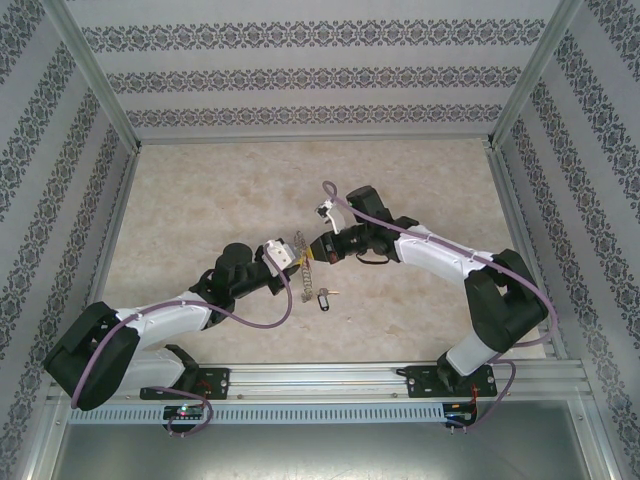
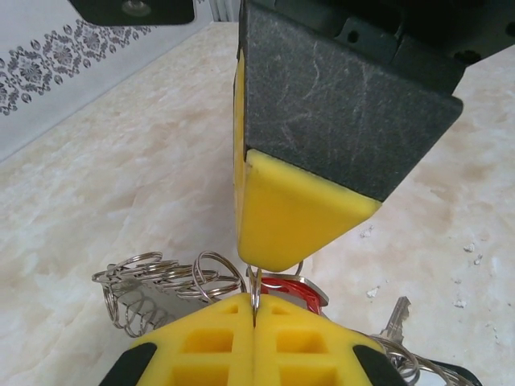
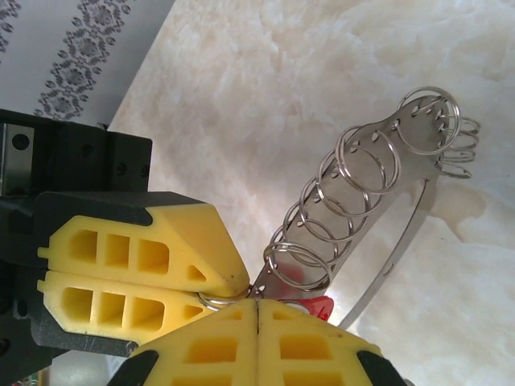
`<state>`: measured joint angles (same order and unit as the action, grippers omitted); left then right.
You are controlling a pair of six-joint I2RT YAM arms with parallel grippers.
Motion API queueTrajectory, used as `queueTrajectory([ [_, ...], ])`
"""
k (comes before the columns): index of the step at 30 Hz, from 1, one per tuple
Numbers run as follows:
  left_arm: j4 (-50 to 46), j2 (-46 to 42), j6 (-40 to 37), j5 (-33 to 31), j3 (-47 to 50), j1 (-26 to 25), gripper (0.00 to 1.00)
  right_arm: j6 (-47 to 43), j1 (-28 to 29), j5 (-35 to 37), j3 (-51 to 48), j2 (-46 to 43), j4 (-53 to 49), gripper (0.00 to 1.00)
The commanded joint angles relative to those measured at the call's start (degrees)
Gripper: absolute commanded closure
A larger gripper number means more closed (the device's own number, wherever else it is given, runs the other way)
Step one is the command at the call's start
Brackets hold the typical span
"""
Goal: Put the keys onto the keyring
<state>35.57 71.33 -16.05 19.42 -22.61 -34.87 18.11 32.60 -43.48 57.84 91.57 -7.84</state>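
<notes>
Keyring [image 3: 366, 173] held at mid-table for threading.
The left gripper [image 2: 254, 301] is clenched on one small ring to steady it; the right gripper [image 3: 257, 310] apparently pinches a thin ring beside the red tag; the dark-tagged key [image 1: 322, 298] lies just nearer.

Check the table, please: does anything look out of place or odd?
One key with a dark tag lies alone on the marble-patterned table, apart from the raised keyring. It looks left behind. Some small white flecks are scattered on the table near it.
</notes>
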Motion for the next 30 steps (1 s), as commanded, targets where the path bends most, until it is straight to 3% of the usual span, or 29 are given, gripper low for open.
queueTrajectory([
  [1, 6.5, -0.2, 1.6, 0.4, 0.8, 0.0, 1.00, 3.5, -1.9, -0.8, -0.9, 2.2, 1.3, 1.00],
  [11, 9.6, 0.9, 2.7, 1.6, 1.1, 0.1, 1.00, 8.6, -5.4, -7.2, -1.9, 4.8, 4.4, 1.00],
  [30, 3.0, 1.2, -0.1, 2.1, -0.9, 0.1, 1.00, 6.7, -2.1, -11.3, 2.0, 0.4, 3.9, 1.00],
])
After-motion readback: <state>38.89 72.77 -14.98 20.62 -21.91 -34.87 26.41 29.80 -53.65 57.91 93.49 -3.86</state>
